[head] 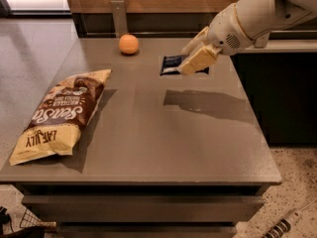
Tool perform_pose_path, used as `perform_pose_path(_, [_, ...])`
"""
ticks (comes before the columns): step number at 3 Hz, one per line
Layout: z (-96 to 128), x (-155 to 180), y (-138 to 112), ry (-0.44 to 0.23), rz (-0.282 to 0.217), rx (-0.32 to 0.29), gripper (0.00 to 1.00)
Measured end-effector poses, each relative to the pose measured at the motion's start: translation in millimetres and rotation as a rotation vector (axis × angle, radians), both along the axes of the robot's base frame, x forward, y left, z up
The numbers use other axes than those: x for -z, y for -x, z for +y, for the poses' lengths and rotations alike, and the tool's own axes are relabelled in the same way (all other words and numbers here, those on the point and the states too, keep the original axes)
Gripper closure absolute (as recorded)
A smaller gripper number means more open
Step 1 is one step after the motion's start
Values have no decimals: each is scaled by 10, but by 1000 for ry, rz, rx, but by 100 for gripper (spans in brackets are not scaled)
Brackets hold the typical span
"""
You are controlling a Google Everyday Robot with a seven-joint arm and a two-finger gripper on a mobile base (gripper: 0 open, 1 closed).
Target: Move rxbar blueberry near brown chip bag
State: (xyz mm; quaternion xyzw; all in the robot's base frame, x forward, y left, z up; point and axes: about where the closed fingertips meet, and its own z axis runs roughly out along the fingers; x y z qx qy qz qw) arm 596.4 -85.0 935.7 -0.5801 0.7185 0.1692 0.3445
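Camera view: gripper (190, 58) sits far right over the table (148, 148), clamped on the rxbar blueberry (172, 64). The bar sticks out leftward from the fingers, clear of the surface, with its shadow (198, 103) on the tabletop nearer the camera. Brown chip bag (62, 115) lies flat at near left, well apart from the bar. Orange (129, 44) sits at the far edge, between the two. My read: bar is light, flat and fairly stiff. The wrapper is probably slick, so it could pivot in an end grip. Hold looks to be across its middle, which should be steadier. Bag is puffy and light, so set down beside it without nudging.
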Motion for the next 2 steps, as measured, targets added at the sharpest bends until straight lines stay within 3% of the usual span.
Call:
perform_pose_path(1, [270, 244, 326, 9, 10, -74, 100])
perform_pose_path(2, [577, 567, 689, 8, 48, -196, 100])
